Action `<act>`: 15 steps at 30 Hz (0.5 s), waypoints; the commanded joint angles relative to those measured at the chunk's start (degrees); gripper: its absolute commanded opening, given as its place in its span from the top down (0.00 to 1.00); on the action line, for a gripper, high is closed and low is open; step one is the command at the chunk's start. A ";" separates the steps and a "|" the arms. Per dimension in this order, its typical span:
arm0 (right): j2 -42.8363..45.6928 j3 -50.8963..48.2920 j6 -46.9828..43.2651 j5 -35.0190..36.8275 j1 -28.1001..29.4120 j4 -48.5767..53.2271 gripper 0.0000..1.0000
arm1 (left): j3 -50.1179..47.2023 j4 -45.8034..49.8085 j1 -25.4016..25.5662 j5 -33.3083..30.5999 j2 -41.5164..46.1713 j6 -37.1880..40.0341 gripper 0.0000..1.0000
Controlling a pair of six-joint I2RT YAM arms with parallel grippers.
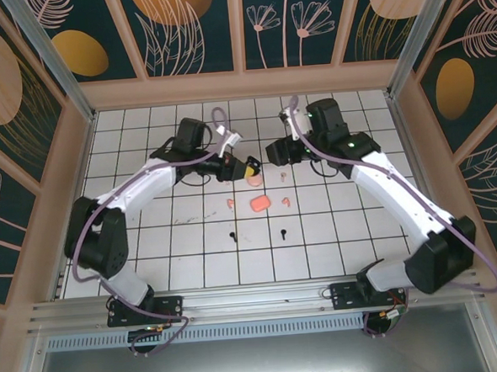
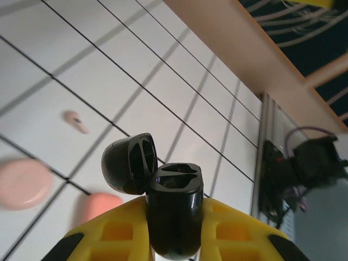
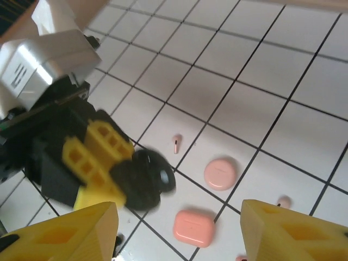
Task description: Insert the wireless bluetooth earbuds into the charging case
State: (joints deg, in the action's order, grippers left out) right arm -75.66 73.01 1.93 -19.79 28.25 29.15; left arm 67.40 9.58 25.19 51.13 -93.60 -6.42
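- The left gripper (image 2: 175, 231) was clamped on a black charging case (image 2: 174, 201), whose lid stood open.
- The right gripper (image 3: 179, 209) had its fingers spread apart, holding nothing.
- A pink earbud (image 3: 176, 142) lay on the tiles ahead of the right gripper, just beside the black case.
- A black earbud (image 1: 232, 237) and its twin (image 1: 283, 234) lay well behind both grippers.

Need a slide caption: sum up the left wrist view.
Left tool grips an open black charging case; a pink earbud lies on the tiles beyond.

Text, labels, numbers: nothing is reading legibly.
White boxy arm housing (image 3: 49, 54): is bearing small dark marks, too blurred to read.
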 commanded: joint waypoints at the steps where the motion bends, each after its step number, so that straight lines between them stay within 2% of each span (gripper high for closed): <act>1: 3.63 -3.99 8.21 3.11 1.35 2.21 0.38 | -5.25 -19.78 -3.17 -6.52 7.38 -10.00 1.00; 5: 3.14 -9.09 14.45 7.33 8.84 4.02 0.39 | -10.70 -26.27 -3.57 -13.95 13.08 -12.05 1.00; 8: 1.01 -13.29 20.48 9.77 14.81 1.90 0.40 | -14.84 -30.07 -3.57 -21.78 17.34 -13.26 1.00; 15: -8.96 -16.85 31.88 13.53 25.78 -4.26 0.44 | -21.91 -35.56 -3.55 -46.67 26.55 -17.81 1.00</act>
State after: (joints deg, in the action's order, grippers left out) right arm -81.91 56.25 26.35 -9.93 51.11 28.64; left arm 47.48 -19.68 21.65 18.74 -70.08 -20.51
